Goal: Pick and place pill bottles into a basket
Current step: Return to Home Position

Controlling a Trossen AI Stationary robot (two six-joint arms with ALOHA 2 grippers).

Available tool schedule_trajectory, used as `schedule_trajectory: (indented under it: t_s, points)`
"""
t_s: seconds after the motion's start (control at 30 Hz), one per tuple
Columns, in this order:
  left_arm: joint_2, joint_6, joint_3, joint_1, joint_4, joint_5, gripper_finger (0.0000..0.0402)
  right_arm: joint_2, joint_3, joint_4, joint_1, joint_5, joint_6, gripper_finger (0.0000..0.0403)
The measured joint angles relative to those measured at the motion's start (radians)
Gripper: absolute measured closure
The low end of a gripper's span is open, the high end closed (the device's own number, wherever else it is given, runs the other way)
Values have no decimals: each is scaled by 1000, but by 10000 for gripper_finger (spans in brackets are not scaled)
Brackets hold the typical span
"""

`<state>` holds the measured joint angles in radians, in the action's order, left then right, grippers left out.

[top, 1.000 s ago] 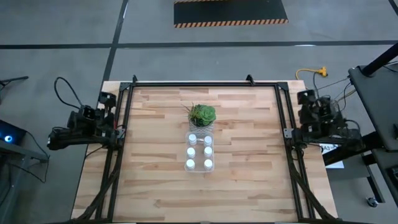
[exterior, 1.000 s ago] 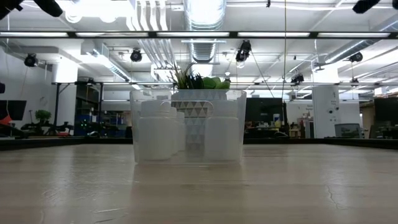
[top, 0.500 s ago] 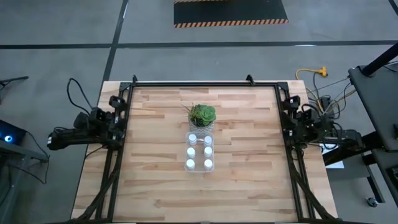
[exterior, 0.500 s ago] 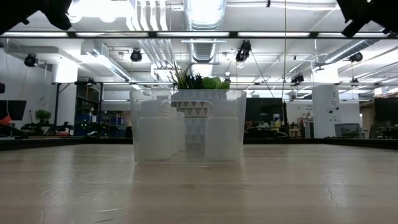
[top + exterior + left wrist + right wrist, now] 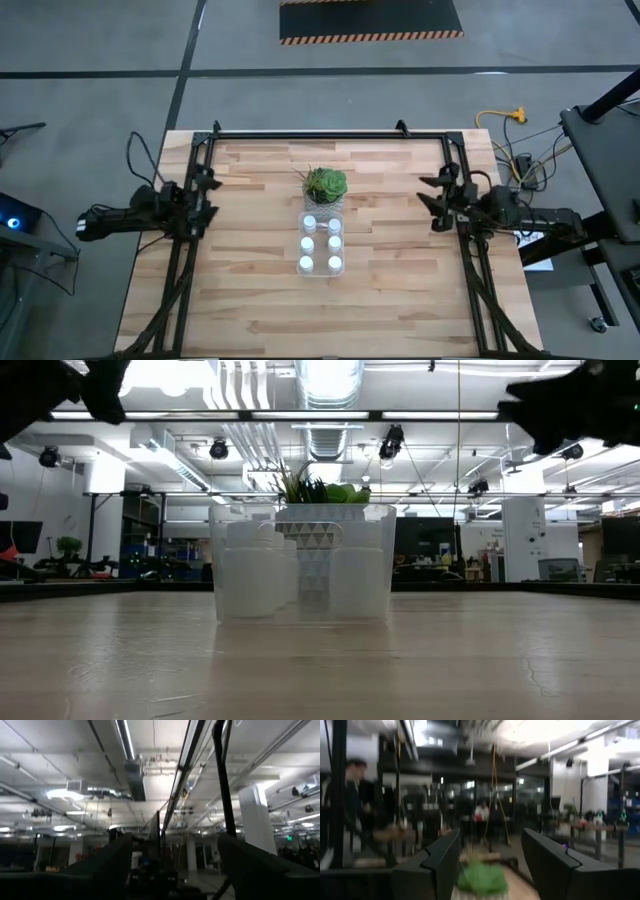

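Overhead, six pill bottles [image 5: 309,243] in basket [image 5: 300,252], uncountable at table level, left gripper [image 5: 208,192] and right gripper [image 5: 429,197] spread.

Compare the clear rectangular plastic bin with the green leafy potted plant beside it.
The clear rectangular plastic bin is see-through; the green leafy potted plant is opaque. The bin holds six white pill bottles in two rows; the plant holds none. In the low view the plant's leaves rise above the bin's rim. Both stand upright, side by side.
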<state>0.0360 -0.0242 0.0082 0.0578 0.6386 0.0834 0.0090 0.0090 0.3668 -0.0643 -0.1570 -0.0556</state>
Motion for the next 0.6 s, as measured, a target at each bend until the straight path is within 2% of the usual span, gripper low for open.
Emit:
schedule_trajectory:
  t_s: [0.2, 0.37, 0.6]
  points:
    - [2, -48, 0, 0, -178, 3, 127, 0, 0, -197, 0, -1, -26, 202]
    - [2, -56, -1, 0, -298, 2, 127, 0, 0, -333, 0, 0, 45, 202]
    - [2, -48, -1, 0, -430, 16, 127, 32, 2, -339, 0, 6, 77, 202]
